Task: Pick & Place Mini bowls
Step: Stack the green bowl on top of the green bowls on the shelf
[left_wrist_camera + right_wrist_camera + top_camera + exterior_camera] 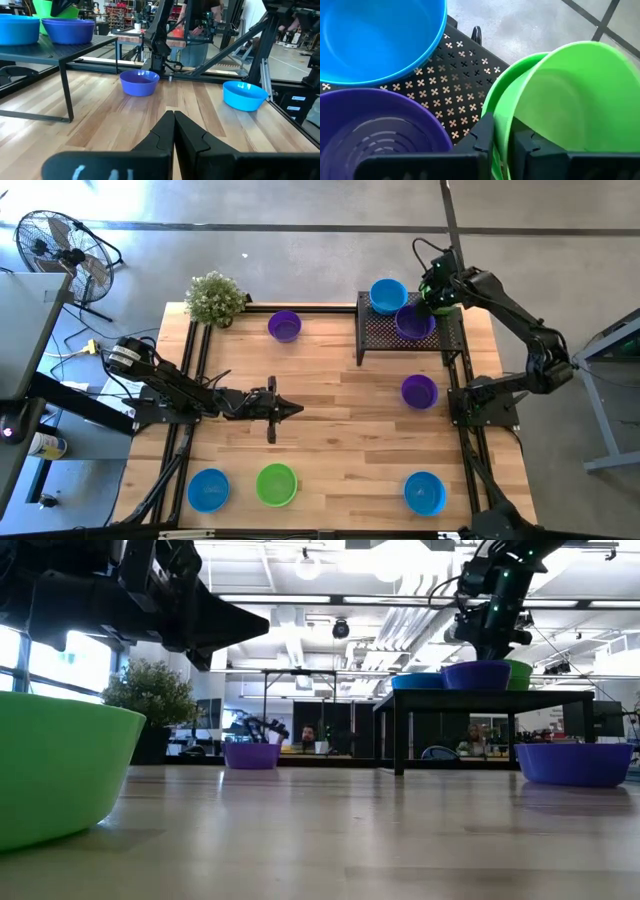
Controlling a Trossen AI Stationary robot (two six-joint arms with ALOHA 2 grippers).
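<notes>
Green bowl (560,105) is pinched by its rim in the right end effector (502,137), up over the black mesh stand (385,330) next to the blue bowl (388,294) and purple bowl (412,322) sitting there. Right arm reaches in folded from the far right corner. From above the green one's basically hidden by the wrist; the wrist cam shows it clearly. Left end effector (285,409) is squeezed closed, empty, hanging mid-tabletop (340,440). More bowls are scattered around the tabletop.
</notes>
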